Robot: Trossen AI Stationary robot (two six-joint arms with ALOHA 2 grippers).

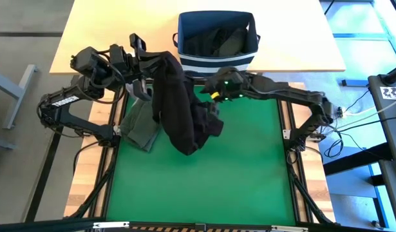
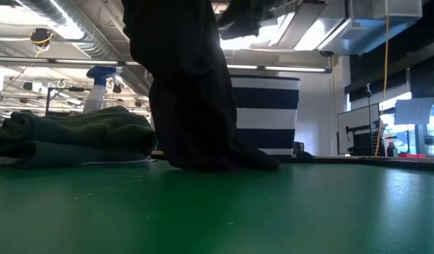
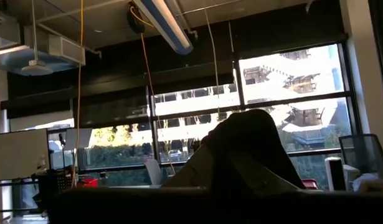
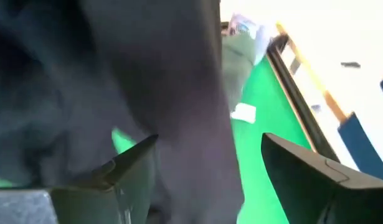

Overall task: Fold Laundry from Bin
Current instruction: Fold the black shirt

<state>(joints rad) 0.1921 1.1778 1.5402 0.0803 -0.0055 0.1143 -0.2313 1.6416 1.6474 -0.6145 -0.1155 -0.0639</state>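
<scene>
Over the green mat (image 1: 236, 180), the left gripper (image 1: 160, 61) pinches the black garment (image 1: 178, 109) aloft while the right gripper (image 4: 203, 168), fingers spread around hanging cloth, could snag it.

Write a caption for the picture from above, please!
Left gripper lifts the black garment above the green mat; right gripper open beside it.

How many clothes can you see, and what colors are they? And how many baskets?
Black clothes: 1, hanging from the left gripper
Dark green clothes: 1, on the green mat
Dark clothes inside the striped basket: at least 2, colour hard to tell
Striped basket: 1
Total: at least 5
</scene>
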